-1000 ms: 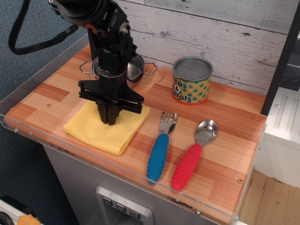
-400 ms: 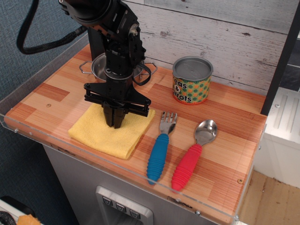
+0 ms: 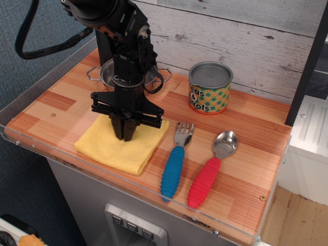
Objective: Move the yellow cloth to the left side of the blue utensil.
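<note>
The striped wooden table top [image 3: 256, 154] with its clear plastic edging carries everything here. My black arm comes down from the far left, and my gripper [image 3: 126, 134] points straight down onto the folded, roughly square yellow terry cloth [image 3: 110, 148], its tips pressed into the cloth's far middle part. The two fingers stand close together at the tip, narrow rather than spread; whether they pinch a fold of the fabric between them I cannot tell.

The yellow cloth lies flat near the front edge, left of centre, its right corner just beside the metal head of the fork with the thick ribbed blue handle [image 3: 172, 173]. The fork lies to the right of the cloth, its head pointing far and its handle towards the near edge. Right of it, alongside, lies the metal spoon with the ribbed red handle [image 3: 204, 181].

Behind my arm sits the steel pot with wire handles [image 3: 107, 75], partly hidden. To its right, near the far wall, stands the green and orange tin can [image 3: 209, 88].
</note>
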You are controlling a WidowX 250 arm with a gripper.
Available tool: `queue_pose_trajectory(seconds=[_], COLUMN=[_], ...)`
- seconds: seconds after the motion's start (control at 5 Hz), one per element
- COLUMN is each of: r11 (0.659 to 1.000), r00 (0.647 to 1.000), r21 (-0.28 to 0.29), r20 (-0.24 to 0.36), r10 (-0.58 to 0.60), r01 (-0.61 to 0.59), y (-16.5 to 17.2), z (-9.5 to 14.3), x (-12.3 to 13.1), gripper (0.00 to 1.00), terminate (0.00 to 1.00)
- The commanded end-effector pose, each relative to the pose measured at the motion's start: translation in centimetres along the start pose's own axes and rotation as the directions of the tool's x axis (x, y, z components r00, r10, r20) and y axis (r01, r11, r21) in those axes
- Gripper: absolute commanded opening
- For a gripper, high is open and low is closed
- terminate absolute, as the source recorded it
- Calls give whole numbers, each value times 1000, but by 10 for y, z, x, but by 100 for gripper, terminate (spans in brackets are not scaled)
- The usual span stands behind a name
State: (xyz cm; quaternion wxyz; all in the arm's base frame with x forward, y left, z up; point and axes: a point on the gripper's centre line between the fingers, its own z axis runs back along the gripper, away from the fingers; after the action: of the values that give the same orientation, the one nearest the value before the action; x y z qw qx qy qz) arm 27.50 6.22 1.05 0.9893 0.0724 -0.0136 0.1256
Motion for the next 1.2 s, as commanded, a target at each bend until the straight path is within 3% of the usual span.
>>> queue_pose_trajectory(seconds=[0.0,0.6,1.0], r11=[1000,999,996], r00=[996,989,986], r21=[-2,-39,-77], r20=[83,144,162], r10=[19,30,-23], r01=[-19,-24,36], y=[10,10,-16], z=[30,61,85], x=[8,14,16], gripper=[100,100,100], terminate=[0,0,0])
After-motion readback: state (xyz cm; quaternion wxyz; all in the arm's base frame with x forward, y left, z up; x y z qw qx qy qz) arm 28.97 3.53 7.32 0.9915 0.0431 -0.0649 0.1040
